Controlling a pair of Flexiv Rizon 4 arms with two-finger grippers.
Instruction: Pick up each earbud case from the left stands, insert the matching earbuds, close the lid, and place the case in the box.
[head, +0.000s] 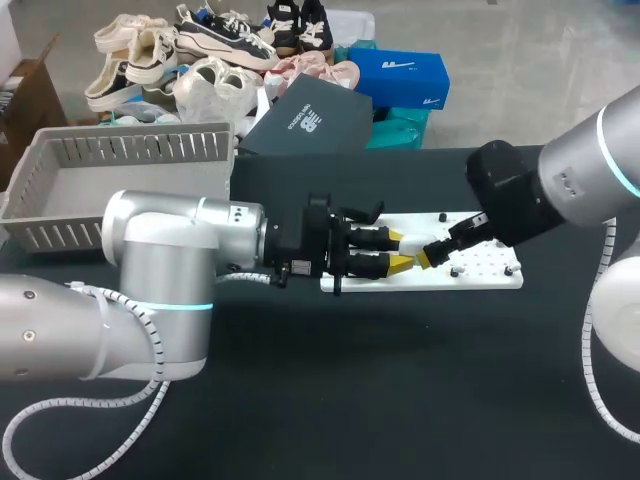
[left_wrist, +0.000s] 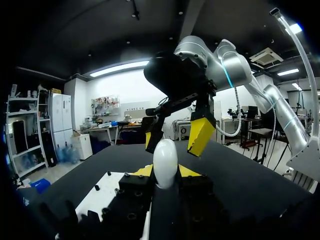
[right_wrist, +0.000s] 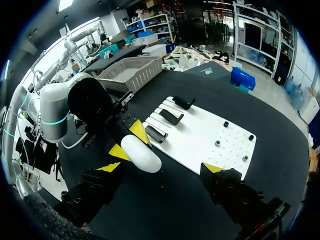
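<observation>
Black matte surface (head: 400, 400), wide stretch nearest. Left tool (head: 398, 252) clamped on the earbud case (left_wrist: 165, 162): smooth, white, egg-shaped, held by the white board's (head: 490, 275) edge. Right tool (right_wrist: 161, 168) spread wide, yellow tips flanking the case, clear of it. Black cylindrical stands (right_wrist: 171, 116) on board. Grey slotted box (head: 60, 190) at far-left edge.

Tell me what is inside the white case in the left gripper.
Nothing shows. The white case in the left gripper has its lid shut, hiding the inside.
</observation>
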